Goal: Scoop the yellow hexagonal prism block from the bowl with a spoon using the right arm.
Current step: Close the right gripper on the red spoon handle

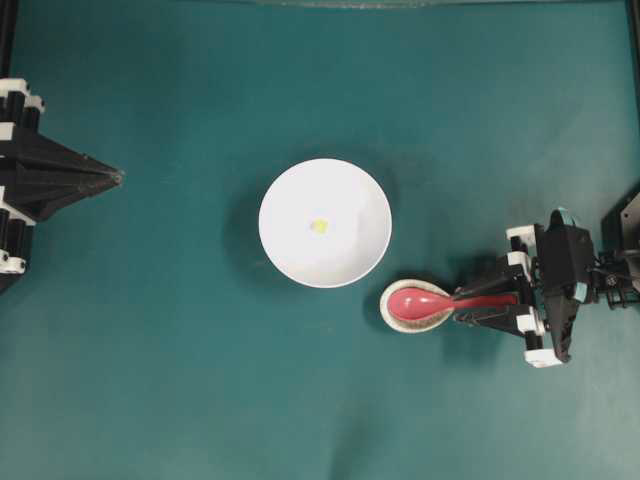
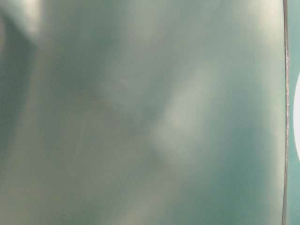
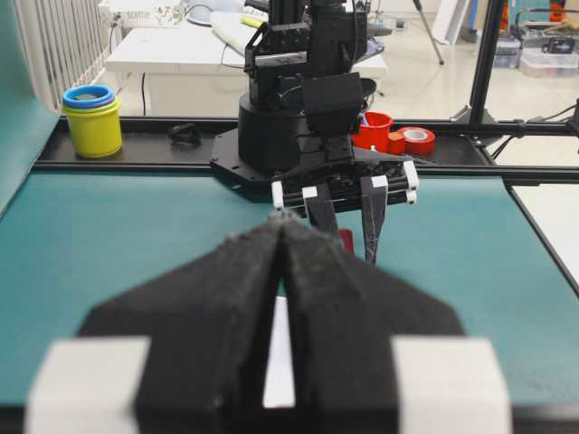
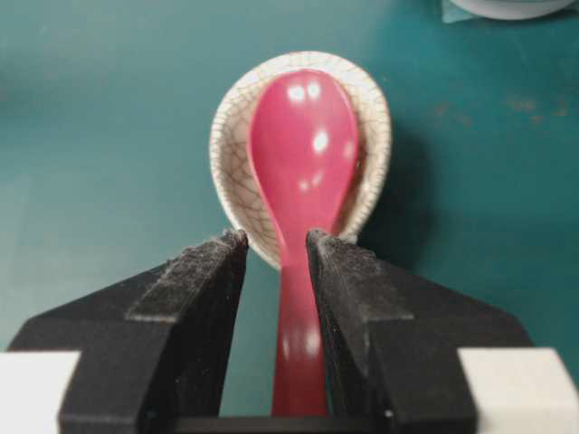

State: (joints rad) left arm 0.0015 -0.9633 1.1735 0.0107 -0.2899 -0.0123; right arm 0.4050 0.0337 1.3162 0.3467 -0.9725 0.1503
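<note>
Teal matte bench (image 1: 180, 380). Right black end effector (image 4: 276, 249) low, level, jaws open astride glossy pink-red spoon (image 4: 303, 181) handle, not gripping. Tiny yellow hexagonal block (image 1: 319, 226) in white round bowl (image 1: 280, 190). Left end effector (image 3: 281, 226) closed, empty.

This is looking like a robotics lab rather than a home or kitchen. Two black robot arms are facing each other across a table (image 1: 200, 400) covered in plain teal matting, edged by a black metal frame (image 3: 488, 54). Beyond the frame, the left wrist view is showing a pale hard floor, a white bench (image 3: 172, 50) cluttered with gear, rolls of red tape (image 3: 416, 140), a red cup (image 3: 375, 129), stacked yellow and blue cups (image 3: 90, 117) and storage bins (image 3: 552, 50).
</note>
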